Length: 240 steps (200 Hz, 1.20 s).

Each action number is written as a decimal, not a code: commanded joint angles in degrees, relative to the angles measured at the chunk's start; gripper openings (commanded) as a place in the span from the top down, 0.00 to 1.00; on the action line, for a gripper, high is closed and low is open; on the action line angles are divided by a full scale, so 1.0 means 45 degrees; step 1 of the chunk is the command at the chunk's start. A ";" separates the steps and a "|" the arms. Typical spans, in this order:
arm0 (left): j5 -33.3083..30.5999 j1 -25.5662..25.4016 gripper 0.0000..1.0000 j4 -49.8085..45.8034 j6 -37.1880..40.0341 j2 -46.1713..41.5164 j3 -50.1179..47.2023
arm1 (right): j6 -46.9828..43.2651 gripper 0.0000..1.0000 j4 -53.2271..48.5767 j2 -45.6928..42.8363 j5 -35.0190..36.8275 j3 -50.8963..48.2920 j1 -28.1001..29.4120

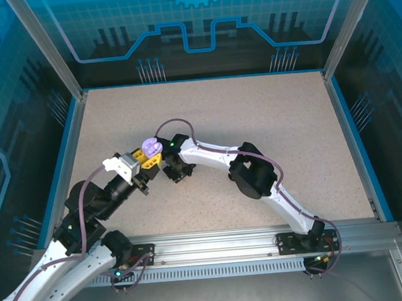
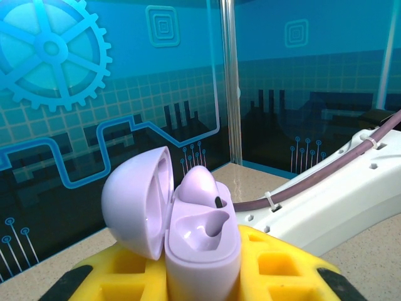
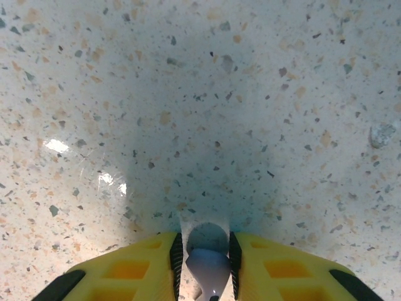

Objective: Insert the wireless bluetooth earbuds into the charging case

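Earbud (image 3: 208, 273) between right gripper (image 3: 205, 243) fingers; open case (image 2: 202, 248) in left gripper (image 2: 202, 282)

The right tool (image 3: 206, 243) has its part-open fingers around a pale lilac earbud (image 3: 208, 271) on the speckled table (image 3: 250, 94).
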 commanded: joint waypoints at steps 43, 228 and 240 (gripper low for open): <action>-0.0277 0.0099 1.00 0.0220 -0.0137 0.0059 0.0228 | -0.0247 0.72 -0.0859 0.0013 -0.0004 -0.1091 0.0139; 0.0820 0.0091 1.00 0.2226 -0.1671 0.2120 -0.0641 | -0.0985 0.76 0.4862 -1.0833 -0.0960 -0.9524 -0.1813; 0.0960 0.0089 1.00 0.2561 -0.1820 0.2553 -0.0679 | -0.1233 0.76 0.5157 -1.2070 -0.1106 -1.0039 -0.1983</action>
